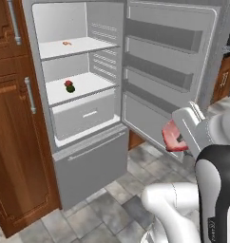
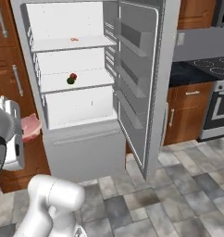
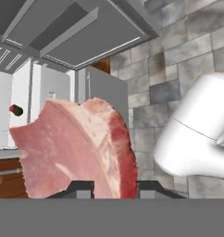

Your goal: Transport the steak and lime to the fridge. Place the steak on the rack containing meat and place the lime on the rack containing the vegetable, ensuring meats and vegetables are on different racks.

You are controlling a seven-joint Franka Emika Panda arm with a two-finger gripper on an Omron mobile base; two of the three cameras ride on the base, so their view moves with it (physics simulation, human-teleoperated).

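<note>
My gripper (image 3: 115,185) is shut on the steak (image 3: 77,148), a pink-red slab with pale marbling. In the base views the steak (image 1: 171,137) (image 2: 30,126) hangs low in front of the open fridge (image 1: 41,95), away from its shelves. The lime (image 1: 71,88) (image 2: 70,80) lies on the lower white shelf (image 1: 95,81), touching the red vegetable (image 1: 68,83) (image 2: 74,76). A small orange piece of meat (image 1: 67,43) (image 2: 74,39) sits on the upper rack (image 1: 91,45). The hand view shows the lime (image 3: 18,111) far off at its left.
The fridge door (image 1: 169,71) (image 2: 141,83) stands wide open to the right, with grey door bins. A white drawer (image 1: 86,114) sits under the shelves. Brown wood cabinets (image 1: 12,142) flank the left. A stove (image 2: 220,69) and dark counter stand at right, on tiled floor.
</note>
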